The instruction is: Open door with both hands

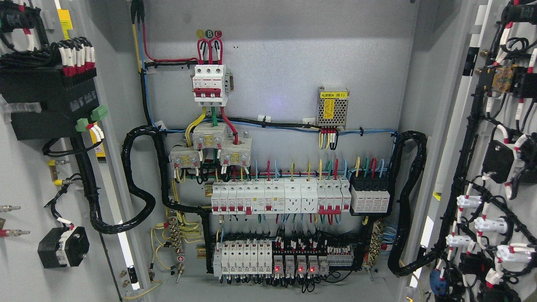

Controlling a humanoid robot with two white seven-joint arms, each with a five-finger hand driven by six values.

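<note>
Cabinet (277, 63) wide open, both doors swung out: left door (25, 176) at frame left, right door (503, 167) at frame right, inner faces carrying wired components. Inside backplate: one three-pole main breaker (209, 84), one meshed power supply (332, 107), upper breaker row (281, 197), lower breaker row (268, 256) with three red LEDs lit. Neither robot hand in frame, so hand state can't be told.

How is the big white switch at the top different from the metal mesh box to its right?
The switch is white plastic with red levers; the mesh box is perforated metal with yellow labels. The switch sits higher on the back panel, the box lower. Red looped wires enter the switch from above; the box's wires leave only below. Both are mounted upright on the same grey panel.
</note>
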